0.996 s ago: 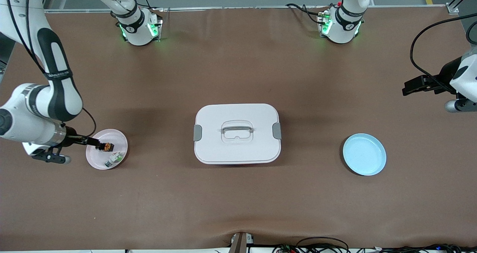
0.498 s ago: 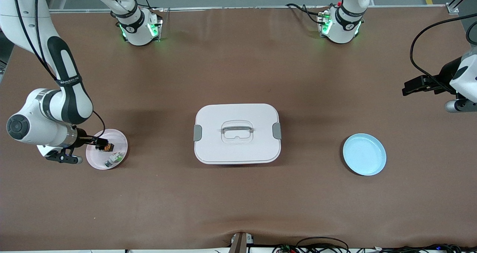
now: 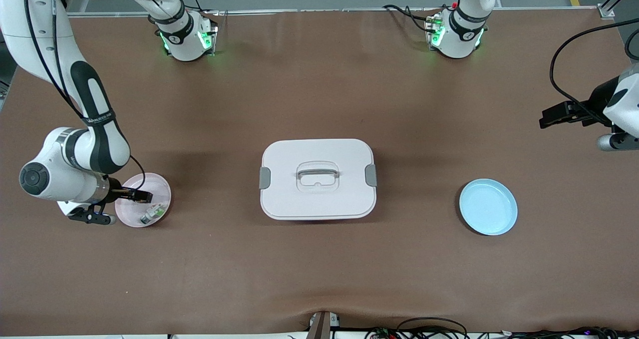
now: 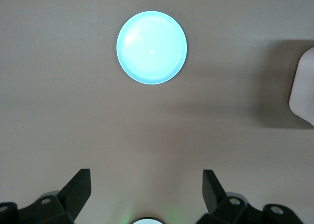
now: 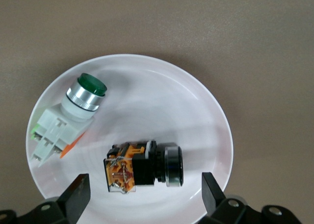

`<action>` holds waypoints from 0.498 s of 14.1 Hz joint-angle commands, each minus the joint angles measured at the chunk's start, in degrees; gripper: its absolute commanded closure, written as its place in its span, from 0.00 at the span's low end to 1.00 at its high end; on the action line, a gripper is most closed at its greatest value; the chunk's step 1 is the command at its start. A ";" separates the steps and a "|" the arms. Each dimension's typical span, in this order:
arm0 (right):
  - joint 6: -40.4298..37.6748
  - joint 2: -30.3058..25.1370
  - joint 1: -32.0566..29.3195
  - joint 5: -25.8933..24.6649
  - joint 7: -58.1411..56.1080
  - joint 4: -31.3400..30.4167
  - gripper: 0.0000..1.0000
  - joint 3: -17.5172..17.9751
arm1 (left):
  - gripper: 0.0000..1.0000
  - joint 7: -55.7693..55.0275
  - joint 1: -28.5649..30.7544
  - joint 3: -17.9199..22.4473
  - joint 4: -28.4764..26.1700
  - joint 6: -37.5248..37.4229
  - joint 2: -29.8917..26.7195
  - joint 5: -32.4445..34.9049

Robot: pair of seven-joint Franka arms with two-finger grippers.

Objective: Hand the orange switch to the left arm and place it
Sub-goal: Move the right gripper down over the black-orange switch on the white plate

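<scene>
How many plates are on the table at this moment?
2. The pink plate lies toward the right arm's end, under the right gripper, holding the orange switch and a green switch. The blue plate lies toward the left arm's end.

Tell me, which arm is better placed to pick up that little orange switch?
The right. Its right gripper hangs open over the pink plate holding the orange switch; the left gripper waits at the table's other end.

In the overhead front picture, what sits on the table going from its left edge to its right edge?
Pink plate holding two switches, under the open right gripper → white box → blue plate → left gripper, open, waiting.
</scene>
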 commanded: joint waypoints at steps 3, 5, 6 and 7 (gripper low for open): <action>2.48 2.42 0.04 -0.02 -0.46 1.47 0.00 0.01 | 0.00 1.37 0.24 -0.06 1.40 -0.89 0.66 0.29; 2.49 2.78 0.04 0.06 -0.46 1.47 0.00 0.01 | 0.00 1.37 0.24 -0.06 1.40 -0.89 0.66 0.29; 2.49 2.86 0.04 0.06 -0.46 1.47 0.00 0.01 | 0.00 1.37 0.24 -0.06 1.40 -0.89 0.66 0.29; 2.49 2.86 0.04 0.06 -0.46 1.47 0.00 0.01 | 0.00 1.37 0.24 -0.06 1.40 -0.89 0.66 0.29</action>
